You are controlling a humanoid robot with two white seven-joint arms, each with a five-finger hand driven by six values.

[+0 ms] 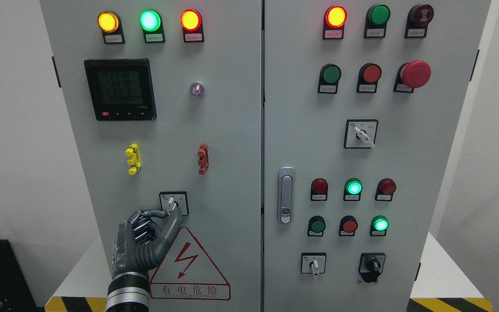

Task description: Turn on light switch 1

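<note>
your switch 1 (172,202) sat low on the left cabinet door, a small white lever in a black-framed plate, pointing up, tilted slightly right.

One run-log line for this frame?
left hand | fingertips on switch knob, lower left door | knob near upright | right hand not in view

Dark grey hand (143,240) with a glossy, metallic look, built from jointed segments. Fingers (145,225) ribbed, with black gaps and pale highlights at the knuckles. Smooth grey palm shell, slightly shiny. Below, a round wrist (127,294) in black and silver, ringed by a light band. No cables or markings visible.
</note>
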